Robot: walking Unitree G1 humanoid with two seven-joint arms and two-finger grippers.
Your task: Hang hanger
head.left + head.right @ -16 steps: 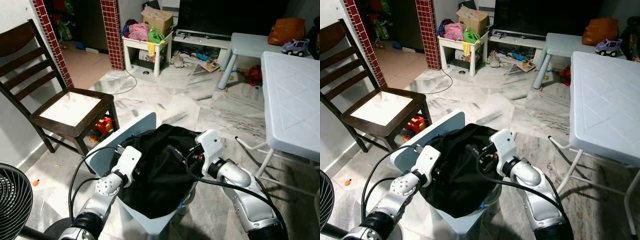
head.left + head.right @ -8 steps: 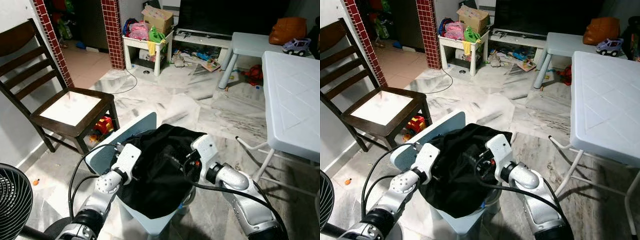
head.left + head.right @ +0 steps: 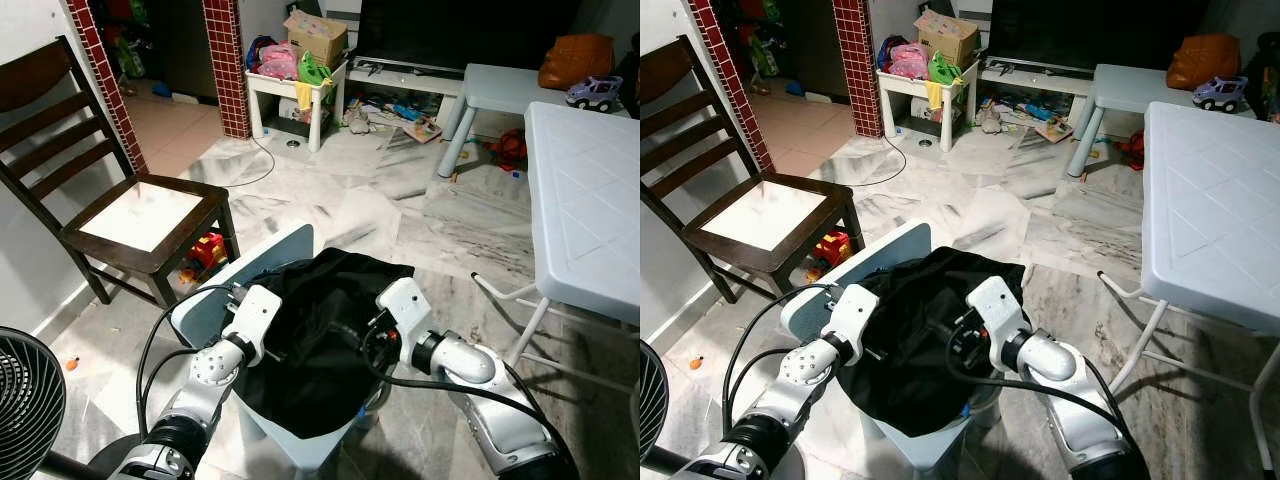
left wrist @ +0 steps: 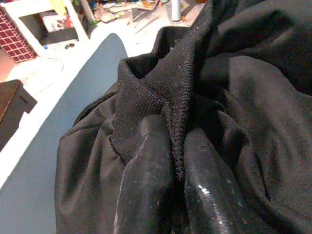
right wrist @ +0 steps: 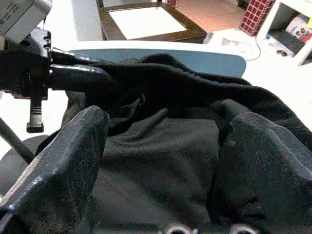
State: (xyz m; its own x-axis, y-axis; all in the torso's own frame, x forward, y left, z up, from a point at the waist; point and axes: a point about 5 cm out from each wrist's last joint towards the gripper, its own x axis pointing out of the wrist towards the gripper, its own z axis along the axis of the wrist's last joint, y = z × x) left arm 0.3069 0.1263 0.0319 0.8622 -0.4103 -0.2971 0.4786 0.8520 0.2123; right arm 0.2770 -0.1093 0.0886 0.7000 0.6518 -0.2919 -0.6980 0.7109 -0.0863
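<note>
A black garment (image 3: 320, 335) lies heaped over the seat of a pale blue plastic chair (image 3: 255, 268) right in front of me. My left gripper (image 4: 178, 136) is shut on a ribbed hem of the garment, which stands up pinched between its fingers (image 4: 151, 151). My right gripper (image 5: 168, 141) presses open into the cloth on its right side, fingers (image 5: 73, 146) spread wide with black fabric between them. In the left eye view both sets of fingertips are buried in the dark folds, the left wrist (image 3: 250, 312) and right wrist (image 3: 402, 303) flanking the pile.
A dark wooden chair (image 3: 140, 215) stands to the left, a fan (image 3: 25, 400) at the bottom left. A white plastic table (image 3: 585, 200) fills the right side. Farther back are a cluttered white side table (image 3: 295, 85) and a pale bench (image 3: 500, 90); marble floor lies between.
My right gripper has slid left and lower onto the garment's right side. The left gripper has kept its hold in the same place.
</note>
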